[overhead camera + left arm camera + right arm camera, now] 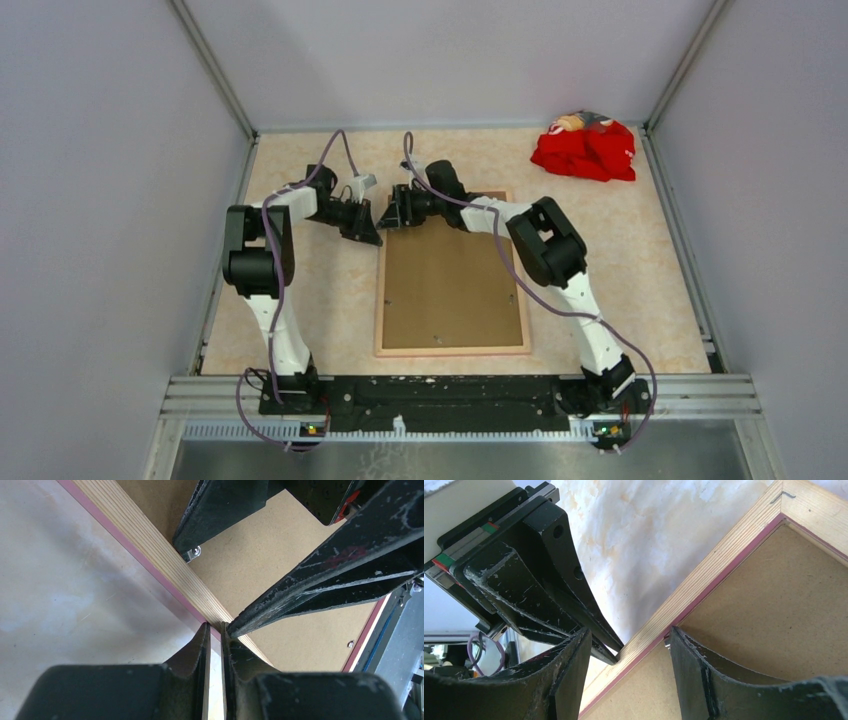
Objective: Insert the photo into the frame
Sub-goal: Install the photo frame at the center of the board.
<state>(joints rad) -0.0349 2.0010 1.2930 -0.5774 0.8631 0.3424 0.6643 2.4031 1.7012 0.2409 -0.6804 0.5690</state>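
The frame (pixel 452 350) lies face down on the table, pale wood back up, with a pink lip showing. A brown backing board (pixel 450 280) sits inside it. The photo is hidden. My left gripper (pixel 372 232) is at the frame's far left corner, outside the left rail. In the left wrist view it (pixel 215 626) is shut to a thin slit, with its tips pinching the rail's (pixel 145 545) outer edge. My right gripper (pixel 392 215) is open and straddles that same rail (pixel 724 555). In the right wrist view (pixel 629 630), one finger rests on the board (pixel 774 610) and the other is outside.
A crumpled red cloth (pixel 585 148) lies at the far right corner of the table. Grey walls enclose the table on three sides. The two grippers' fingers nearly touch over the frame's far left corner.
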